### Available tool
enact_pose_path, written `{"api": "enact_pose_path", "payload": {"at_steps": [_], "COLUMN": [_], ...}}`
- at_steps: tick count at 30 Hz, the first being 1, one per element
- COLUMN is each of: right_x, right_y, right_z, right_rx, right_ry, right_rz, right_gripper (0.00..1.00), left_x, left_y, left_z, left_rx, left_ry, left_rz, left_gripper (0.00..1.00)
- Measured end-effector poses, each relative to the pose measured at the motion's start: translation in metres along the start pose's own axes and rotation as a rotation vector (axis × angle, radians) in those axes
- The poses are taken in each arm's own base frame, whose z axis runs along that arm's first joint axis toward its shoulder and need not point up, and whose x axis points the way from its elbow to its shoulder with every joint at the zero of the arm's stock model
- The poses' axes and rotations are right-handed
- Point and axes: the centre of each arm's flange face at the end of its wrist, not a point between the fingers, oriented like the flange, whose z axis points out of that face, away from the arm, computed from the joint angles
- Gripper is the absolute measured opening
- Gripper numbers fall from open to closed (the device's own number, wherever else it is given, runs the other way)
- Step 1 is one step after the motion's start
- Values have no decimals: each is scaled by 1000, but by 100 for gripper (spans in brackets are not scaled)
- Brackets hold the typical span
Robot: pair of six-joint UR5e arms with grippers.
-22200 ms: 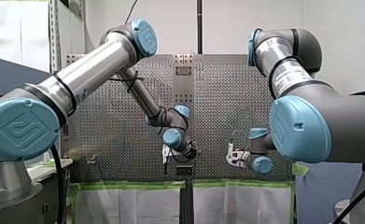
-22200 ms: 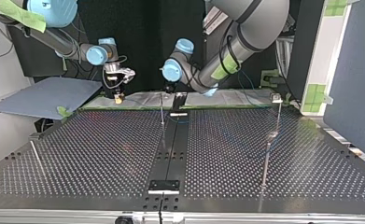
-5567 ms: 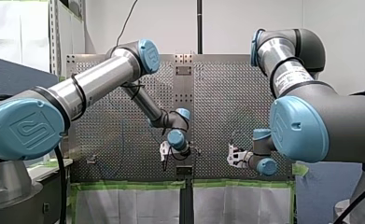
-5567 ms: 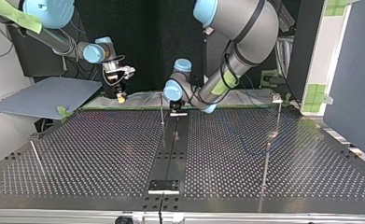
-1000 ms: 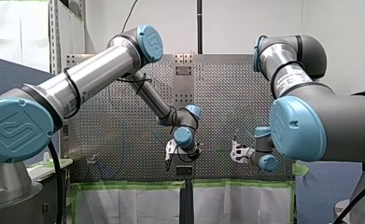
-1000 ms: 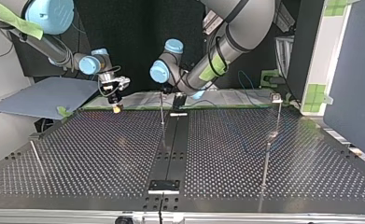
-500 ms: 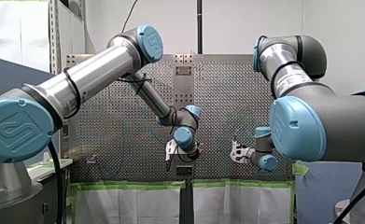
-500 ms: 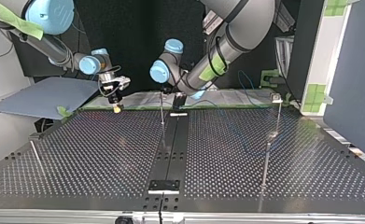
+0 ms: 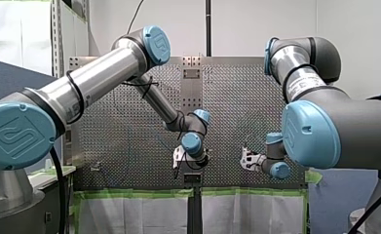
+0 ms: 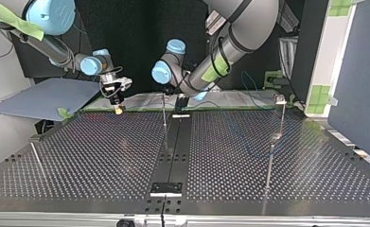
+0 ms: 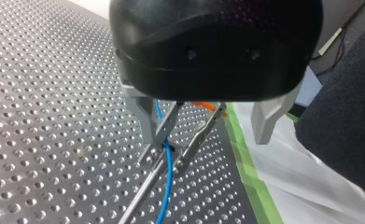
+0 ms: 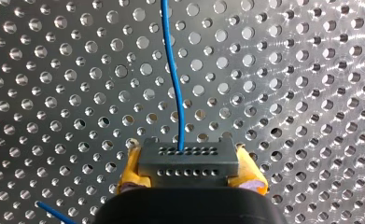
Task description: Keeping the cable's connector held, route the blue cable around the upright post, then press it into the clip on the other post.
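Since the earliest frames, my left arm has been swung toward the top view's left, close to the upright post, and my right gripper has been lowered nearer the table. Over the last second almost nothing has been shifted.

At the top view's left, the connector is clamped between the yellow pads of my right gripper, and the blue cable is seen leaving its face.

In the middle, my left gripper is held at the upright post with its metal fingers spread wide and nothing gripped. The cable is run just beside one finger.

At the right, the clip is carried atop the other post, well apart from the connector.

Routing round the post is judged to be in hand. Next, the cable would need to be drawn round it and across to the clip, with the connector kept clamped.

The cable is thin, smooth and limp. The connector is a dark block with two rows of small holes. The table is brushed, perforated metal, and both posts are slender rods, the one at my left gripper topped with a two-pronged metal fork.
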Motion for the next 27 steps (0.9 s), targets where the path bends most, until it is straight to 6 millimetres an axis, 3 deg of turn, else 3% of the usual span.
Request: {"api": "enact_pose_path", "payload": {"at_steps": [11, 22, 27], "right_x": [-2, -2, -3], "right_y": [0, 0, 0], "right_z": [-1, -1, -1], "right_rx": [0, -1, -2], "right_ry": [-5, -7, -8], "right_rz": [3, 4, 5], "right_gripper": [0, 0, 0], "left_x": [-15, -27, -33], "left_y": [-14, -54, -50], "left_z": [-31, -99, -123], "left_rx": [13, 40, 14], "left_ry": [-59, -175, -201], "left_rz": [-6, -107, -160], "left_gripper": [100, 100, 100]}}
